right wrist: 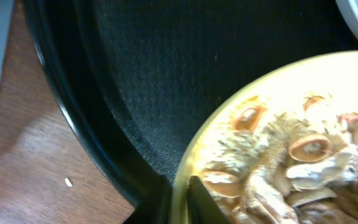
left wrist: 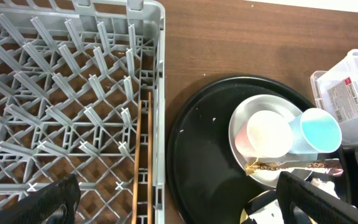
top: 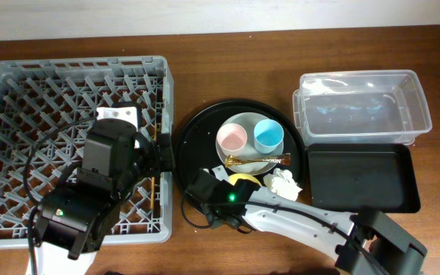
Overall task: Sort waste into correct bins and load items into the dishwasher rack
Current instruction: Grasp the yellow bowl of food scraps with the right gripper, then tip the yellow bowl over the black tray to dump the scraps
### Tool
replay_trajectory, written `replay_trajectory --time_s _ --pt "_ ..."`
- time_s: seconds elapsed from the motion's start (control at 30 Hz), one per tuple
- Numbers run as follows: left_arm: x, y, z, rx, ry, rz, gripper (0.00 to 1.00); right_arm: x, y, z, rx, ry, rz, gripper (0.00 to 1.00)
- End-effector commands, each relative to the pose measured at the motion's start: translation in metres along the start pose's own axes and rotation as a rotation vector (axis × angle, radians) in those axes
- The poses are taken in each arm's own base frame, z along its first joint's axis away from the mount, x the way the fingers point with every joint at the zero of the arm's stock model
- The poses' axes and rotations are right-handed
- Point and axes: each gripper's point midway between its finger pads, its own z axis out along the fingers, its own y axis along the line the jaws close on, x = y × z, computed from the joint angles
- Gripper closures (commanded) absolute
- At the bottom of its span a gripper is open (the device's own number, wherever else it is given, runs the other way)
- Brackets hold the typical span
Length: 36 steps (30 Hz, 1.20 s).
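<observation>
The grey dishwasher rack [top: 21, 99] is at the left, with the wooden chopsticks [top: 155, 195] [left wrist: 140, 155] lying along its right wall. My left gripper [top: 163, 153] [left wrist: 179, 205] is open and empty above that wall. The plate [top: 250, 151] [left wrist: 241, 118] holds the pink cup [top: 231, 137] [left wrist: 267, 134], the blue cup [top: 268, 134] [left wrist: 319, 130] and the gold and brown stick packet. My right gripper [top: 231, 187] [right wrist: 180, 193] is shut on the rim of the yellow bowl [top: 244, 179] [right wrist: 216, 124], which holds beige food scraps [right wrist: 291, 155]. The white tissue [top: 283, 182] lies beside the bowl.
The plate, bowl and tissue sit on a large round black tray [top: 197, 137] [left wrist: 204, 149]. A clear tub [top: 361, 107] [left wrist: 353, 93] stands at the back right. A shallow black rectangular tray [top: 361, 177] lies in front of it. The right arm stretches across the front right.
</observation>
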Motion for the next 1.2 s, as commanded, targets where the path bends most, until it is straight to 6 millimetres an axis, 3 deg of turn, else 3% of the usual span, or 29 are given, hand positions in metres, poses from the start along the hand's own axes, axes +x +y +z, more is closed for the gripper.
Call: replay_trajectory --time_s 0.0,0.1,0.27,0.33,0.4,0.43,0.47,0.5,0.6,0.77,0.9,0.97,1.07,1.17 --pt "-0.004 -0.001 -0.004 0.005 -0.015 -0.002 0.01 0.003 -0.004 0.004 0.020 0.008 0.009 0.89" --pt "-0.004 -0.001 -0.004 0.005 -0.015 -0.002 0.01 -0.002 -0.001 -0.006 0.017 0.010 0.009 0.96" --pt "-0.004 -0.001 -0.004 0.005 -0.015 -0.002 0.01 -0.037 0.010 -0.103 0.031 -0.004 0.005 0.96" --pt "-0.004 -0.001 -0.004 0.005 -0.015 -0.002 0.01 -0.044 0.003 -0.120 0.062 -0.017 0.014 0.96" --pt "-0.004 -0.001 -0.003 0.004 -0.014 -0.002 0.01 -0.052 -0.048 -0.140 0.127 0.002 0.095 0.96" --pt "-0.004 -0.001 -0.003 0.004 -0.014 -0.002 0.01 -0.054 -0.063 -0.144 0.128 0.012 0.104 0.96" --pt "-0.004 -0.001 -0.003 0.004 -0.014 -0.002 0.01 -0.059 -0.085 -0.148 0.111 0.021 0.132 0.96" --pt "-0.004 -0.001 -0.003 0.004 -0.014 -0.002 0.01 -0.066 -0.121 -0.154 0.045 0.037 0.190 0.96" --pt "-0.004 -0.001 -0.003 0.004 -0.014 -0.002 0.01 -0.063 -0.187 -0.163 -0.022 0.050 0.310 0.96" --pt "-0.004 -0.001 -0.003 0.004 -0.013 -0.002 0.01 -0.057 -0.244 -0.178 -0.263 -0.038 0.438 0.96" --pt "-0.004 -0.001 -0.003 0.004 -0.014 -0.002 0.01 -0.033 -0.274 -0.166 -0.423 -0.107 0.520 0.96" --pt "-0.004 0.000 -0.003 0.004 -0.014 -0.002 0.01 -0.019 -0.295 -0.158 -0.576 -0.262 0.603 0.96" --pt "-0.004 0.000 -0.003 0.004 -0.014 -0.002 0.01 -0.007 -0.326 -0.151 -0.668 -0.475 0.722 0.96" --pt "-0.004 -0.001 -0.003 0.004 -0.014 -0.002 0.01 0.008 -0.339 -0.148 -0.742 -0.615 0.808 0.96"
